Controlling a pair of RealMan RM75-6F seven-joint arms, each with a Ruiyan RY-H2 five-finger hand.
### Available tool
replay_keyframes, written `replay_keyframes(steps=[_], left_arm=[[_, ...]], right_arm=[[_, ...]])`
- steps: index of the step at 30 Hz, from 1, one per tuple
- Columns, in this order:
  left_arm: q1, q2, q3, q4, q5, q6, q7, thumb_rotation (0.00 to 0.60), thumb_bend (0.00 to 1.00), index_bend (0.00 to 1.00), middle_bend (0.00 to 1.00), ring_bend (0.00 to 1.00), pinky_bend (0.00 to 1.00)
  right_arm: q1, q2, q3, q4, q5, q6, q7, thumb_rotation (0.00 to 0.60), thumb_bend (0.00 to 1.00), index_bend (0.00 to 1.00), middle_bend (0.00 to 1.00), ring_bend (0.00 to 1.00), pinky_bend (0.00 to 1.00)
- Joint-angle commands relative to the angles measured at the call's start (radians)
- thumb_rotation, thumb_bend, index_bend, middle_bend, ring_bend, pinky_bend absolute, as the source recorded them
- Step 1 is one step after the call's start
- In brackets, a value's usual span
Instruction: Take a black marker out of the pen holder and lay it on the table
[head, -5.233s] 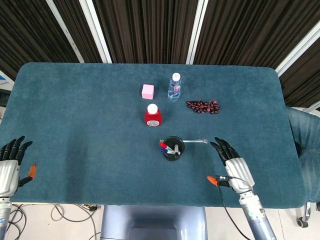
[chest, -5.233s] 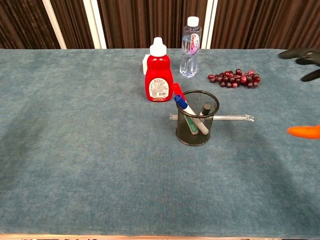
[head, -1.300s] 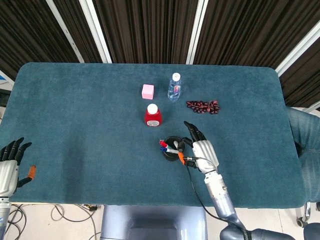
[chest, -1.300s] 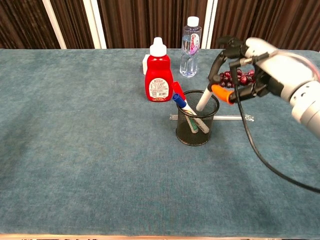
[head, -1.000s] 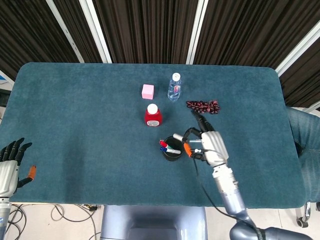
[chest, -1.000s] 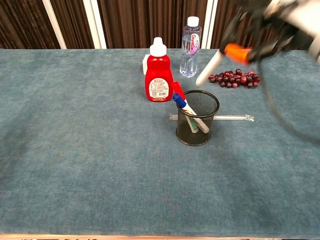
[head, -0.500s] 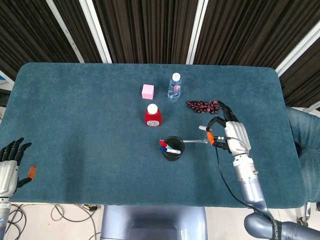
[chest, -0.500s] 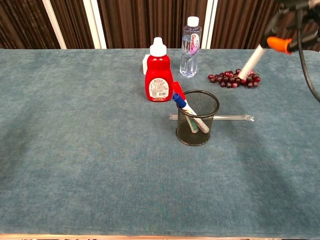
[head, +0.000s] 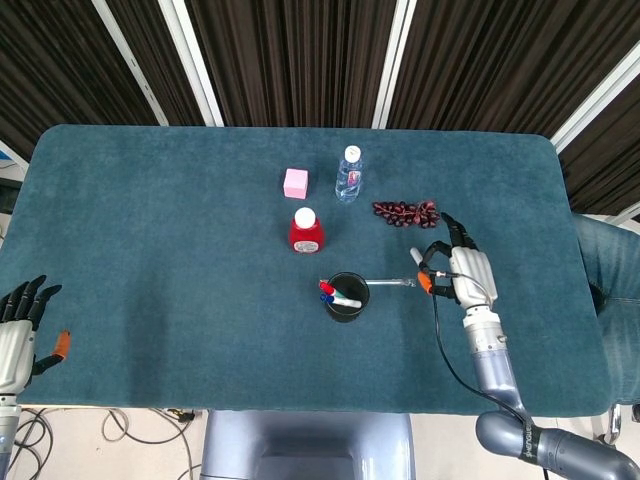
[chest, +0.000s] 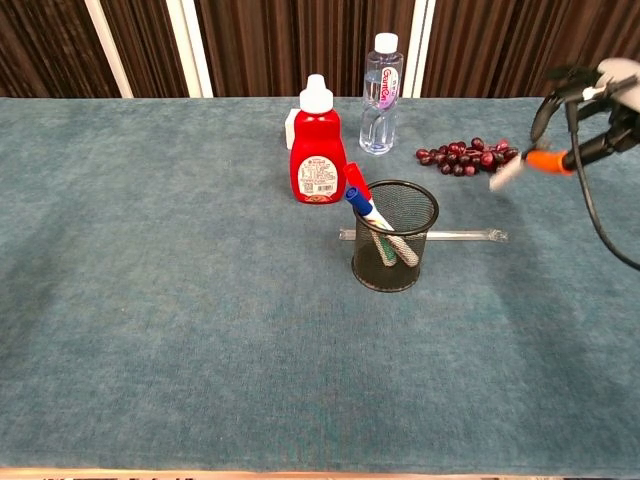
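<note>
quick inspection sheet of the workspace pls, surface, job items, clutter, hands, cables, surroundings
surface: teal cloth table, no spills seen
job's things: black mesh pen holder upright with blue and red pens inside; marker out of it, in the air near the grapes, not yet laid down
clutter: red bottle, water bottle, pink cube, grapes, clear rod lying behind the holder
hands: right robot hand pinches the marker; left robot hand at the near table edge, fingers apart, holds nothing
cables: black cable hanging from the right robot hand; loose cables on the floor
surroundings: dark slatted curtain behind the table
</note>
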Motion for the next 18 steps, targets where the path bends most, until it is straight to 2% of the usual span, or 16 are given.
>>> replay_keyframes(steps=[1,3,5,10,18], left_arm=[[0.0,0.0,0.001,-0.001,0.0,-0.001,0.001,0.6,0.41,0.16,0.03,0.03,0.09],[0.0,0.0,0.002,-0.002,0.001,-0.001,0.001,0.6,0.41,0.16,0.03,0.03,0.09],[0.001,-0.001,0.002,-0.001,0.002,0.0,0.003,0.6,0.41,0.16,0.03,0.03,0.09],[0.0,0.0,0.001,-0.002,-0.001,-0.001,0.003,0.6,0.41,0.16,0.03,0.03,0.09],[0.001,-0.002,0.002,-0.001,0.003,0.002,0.006,0.6,0.41,0.16,0.03,0.03,0.09]], right_arm=[[0.002,0.043,-0.023,-0.046,0.025,-0.053,-0.012,0.6,0.18,0.13,0.0,0.0,0.17],[0.001,0.059,-0.025,-0.074,0.036,-0.062,-0.016,0.6,0.16,0.03,0.0,0.0,0.17],[0.0,0.072,-0.029,-0.097,0.044,-0.058,-0.035,0.6,0.16,0.0,0.0,0.0,0.17],[-0.008,0.111,-0.038,-0.163,0.047,-0.032,-0.082,0.6,0.16,0.0,0.0,0.0,0.17],[-0.076,0.212,-0.087,-0.245,-0.081,0.101,-0.13,0.6,0.16,0.0,0.0,0.0,0.17]])
